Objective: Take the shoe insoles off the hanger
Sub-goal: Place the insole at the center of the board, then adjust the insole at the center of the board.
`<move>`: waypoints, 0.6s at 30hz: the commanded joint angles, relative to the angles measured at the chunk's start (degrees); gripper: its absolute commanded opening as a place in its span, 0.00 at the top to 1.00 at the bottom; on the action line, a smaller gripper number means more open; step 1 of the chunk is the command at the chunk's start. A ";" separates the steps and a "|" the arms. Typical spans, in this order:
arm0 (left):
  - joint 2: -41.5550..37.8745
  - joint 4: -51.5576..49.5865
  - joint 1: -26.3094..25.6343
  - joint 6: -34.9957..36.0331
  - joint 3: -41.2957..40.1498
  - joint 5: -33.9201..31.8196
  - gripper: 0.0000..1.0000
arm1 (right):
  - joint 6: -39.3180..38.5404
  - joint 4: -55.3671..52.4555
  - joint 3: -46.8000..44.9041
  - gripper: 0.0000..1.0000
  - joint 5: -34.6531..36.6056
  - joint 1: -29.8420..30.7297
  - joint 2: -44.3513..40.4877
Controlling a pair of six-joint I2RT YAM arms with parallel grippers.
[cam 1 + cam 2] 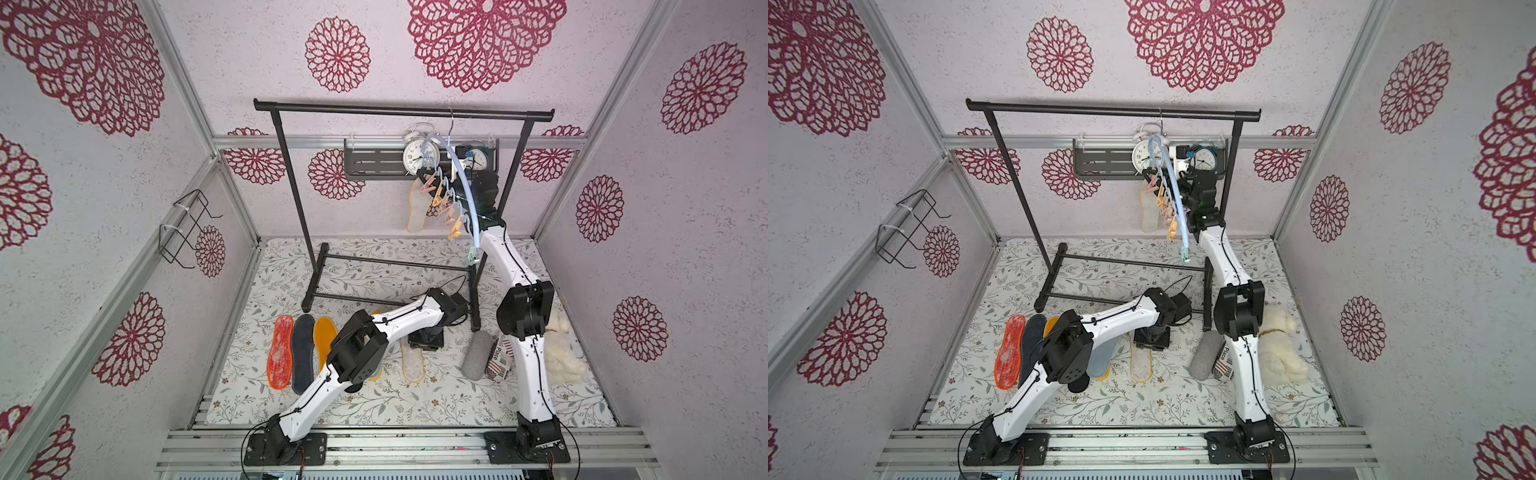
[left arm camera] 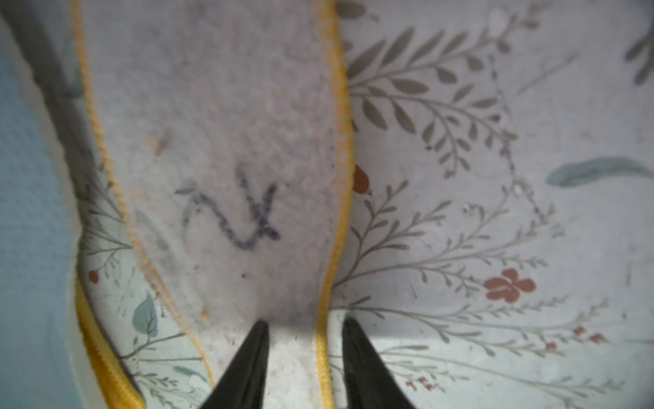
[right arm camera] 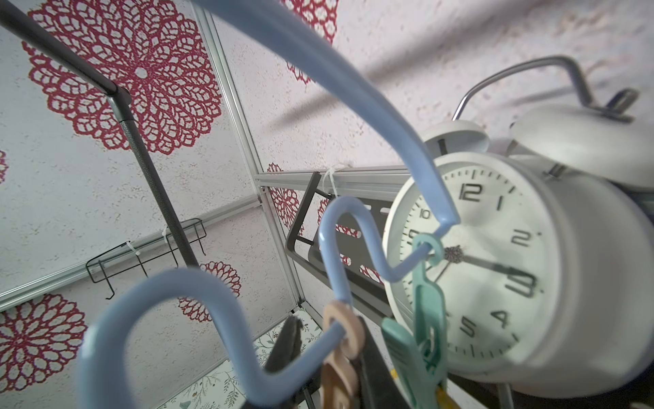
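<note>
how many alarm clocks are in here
2. A white alarm clock sits on the black wall shelf. A teal alarm clock sits beside it, partly hidden by the right arm. No others show.

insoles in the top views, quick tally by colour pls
orange-red: 1
dark grey: 1
light blue-grey: 1
mustard: 2, one mostly under the blue-grey
black, mostly hidden: 1
pale with yellow rim: 2, one on the hanger
total: 8

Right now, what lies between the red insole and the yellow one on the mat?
A dark grey insole, lying alongside the red insole and the yellow insole; both top views show it.
</note>
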 commanded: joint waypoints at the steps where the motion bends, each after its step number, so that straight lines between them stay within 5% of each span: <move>1: 2.50 1.09 0.50 -0.14 -1.10 -1.07 0.77 | 0.13 0.08 -0.45 0.86 1.32 -1.90 -4.24; 4: 2.29 2.43 0.73 0.27 -3.00 -0.66 0.98 | 0.15 0.20 -0.45 0.87 1.42 -1.93 -4.31; 10: -3.42 6.27 0.76 4.12 -5.01 0.11 1.00 | 0.02 0.05 -0.45 0.87 1.41 -2.09 -4.54; 14: -14.20 22.61 0.73 10.03 -11.78 10.73 1.00 | -0.06 0.07 -0.45 0.86 1.40 -2.16 -4.58; 18: -26.36 47.79 2.00 8.42 -28.63 23.11 1.00 | -0.20 -0.14 -0.49 0.87 1.42 -2.20 -4.71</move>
